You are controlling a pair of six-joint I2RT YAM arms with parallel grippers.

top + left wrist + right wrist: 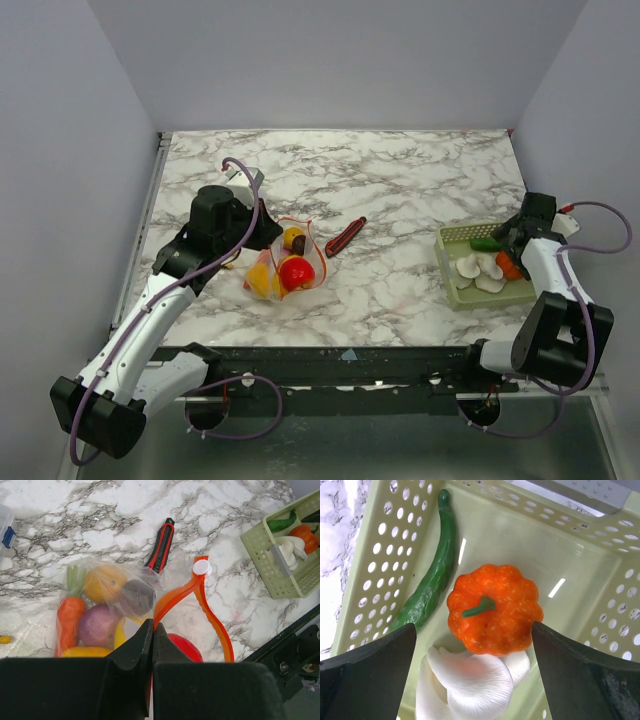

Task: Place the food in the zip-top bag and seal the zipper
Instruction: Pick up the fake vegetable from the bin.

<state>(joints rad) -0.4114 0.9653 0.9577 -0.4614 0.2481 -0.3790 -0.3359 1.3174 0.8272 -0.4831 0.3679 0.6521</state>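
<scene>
The zip-top bag (pixel 285 265) lies left of the table's centre, and its mouth gapes. Inside it are a carrot (pixel 68 617), an orange fruit (pixel 102 582), a purple onion (pixel 97 625) and a red piece (pixel 187 647). My left gripper (pixel 152 627) is shut on the near end of the orange-red zipper (pixel 175 597), which loops up to a white slider (pixel 202 567). My right gripper (pixel 474 630) hangs open inside the green basket (pixel 385 545). Its fingers straddle an orange pumpkin (pixel 494 609) without touching it. A green pepper (pixel 432 580) and a white mushroom (pixel 470 680) lie beside the pumpkin.
A slim red-and-black stick (pixel 345 236) lies just right of the bag. The green basket (pixel 450 240) stands at the table's right edge. A clear box with a blue clip (pixel 5 527) shows at the far left of the left wrist view.
</scene>
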